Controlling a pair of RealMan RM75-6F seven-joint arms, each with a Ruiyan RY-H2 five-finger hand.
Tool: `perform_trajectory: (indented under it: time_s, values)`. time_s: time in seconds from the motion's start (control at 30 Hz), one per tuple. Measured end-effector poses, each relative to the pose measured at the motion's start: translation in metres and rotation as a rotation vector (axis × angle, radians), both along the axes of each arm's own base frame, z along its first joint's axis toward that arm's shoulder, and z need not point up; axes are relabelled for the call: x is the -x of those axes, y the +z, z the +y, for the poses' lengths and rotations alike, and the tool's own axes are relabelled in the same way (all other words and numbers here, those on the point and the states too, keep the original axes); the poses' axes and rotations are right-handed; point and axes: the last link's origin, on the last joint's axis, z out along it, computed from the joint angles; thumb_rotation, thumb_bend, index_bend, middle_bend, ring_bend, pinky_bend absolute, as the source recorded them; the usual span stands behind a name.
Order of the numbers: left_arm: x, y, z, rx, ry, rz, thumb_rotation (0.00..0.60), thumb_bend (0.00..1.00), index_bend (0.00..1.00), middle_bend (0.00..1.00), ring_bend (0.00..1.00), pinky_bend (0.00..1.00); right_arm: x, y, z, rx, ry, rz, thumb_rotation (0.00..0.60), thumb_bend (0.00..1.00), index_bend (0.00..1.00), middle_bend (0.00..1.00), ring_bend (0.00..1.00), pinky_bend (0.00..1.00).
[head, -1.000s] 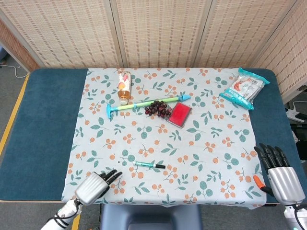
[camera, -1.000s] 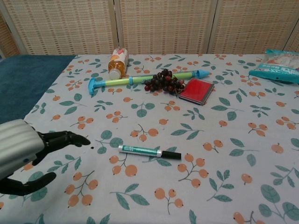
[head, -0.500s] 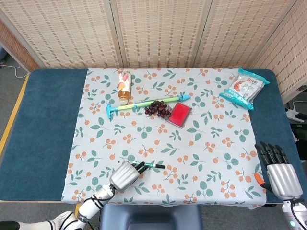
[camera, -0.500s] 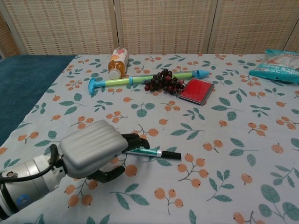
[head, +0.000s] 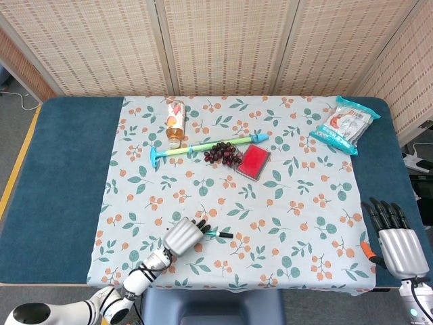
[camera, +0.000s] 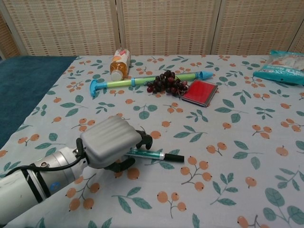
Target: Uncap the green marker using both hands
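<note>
The green marker (head: pixel 219 234) (camera: pixel 160 155) lies flat on the floral cloth near the front edge, its black cap pointing right. My left hand (head: pixel 183 237) (camera: pixel 110 142) hovers over the marker's left, green end and hides that end. Its fingers curve above the barrel and the thumb sits below it, with a gap on both sides, so nothing is gripped. My right hand (head: pixel 398 245) is far off at the table's front right corner, fingers straight and spread, holding nothing. It does not show in the chest view.
At the back stand an orange drink bottle (head: pixel 175 122) lying on its side, a long blue-green tube toy (head: pixel 196 146), a bunch of dark grapes (head: pixel 223 154) and a red pad (head: pixel 254 161). A snack bag (head: pixel 345 125) lies at the back right.
My left hand has swept in from the front left corner to the marker and now covers its left end. The marker has not moved, and the right hand has barely shifted.
</note>
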Motion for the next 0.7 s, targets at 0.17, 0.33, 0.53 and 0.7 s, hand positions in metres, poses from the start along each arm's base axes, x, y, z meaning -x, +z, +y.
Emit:
perform_trajectory:
  time_s: [0.17,0.33,0.53,0.7]
  values:
    - [0.001,-0.001,0.001,-0.015,-0.003,0.002,0.600,0.42,0.44,0.52,0.70,1.00,0.000,-0.001,0.000,-0.006,-0.001,0.003,0.600,0.21,0.00,0.00,0.00,0.00]
    - [0.001,0.001,0.002,-0.028,-0.009,-0.017,0.600,0.42,0.53,0.61,0.72,1.00,0.000,-0.003,0.001,-0.012,0.000,0.006,0.600,0.21,0.00,0.00,0.00,0.00]
    - [0.000,0.004,0.002,-0.043,-0.020,-0.047,0.600,0.42,0.67,0.76,0.76,1.00,-0.001,-0.005,0.001,-0.015,0.003,0.009,0.600,0.21,0.00,0.00,0.00,0.00]
    - [-0.003,0.008,0.001,-0.082,-0.024,-0.095,0.600,0.48,0.88,0.97,0.82,1.00,-0.005,-0.015,0.000,-0.033,0.043,-0.004,0.600,0.21,0.00,0.00,0.00,0.00]
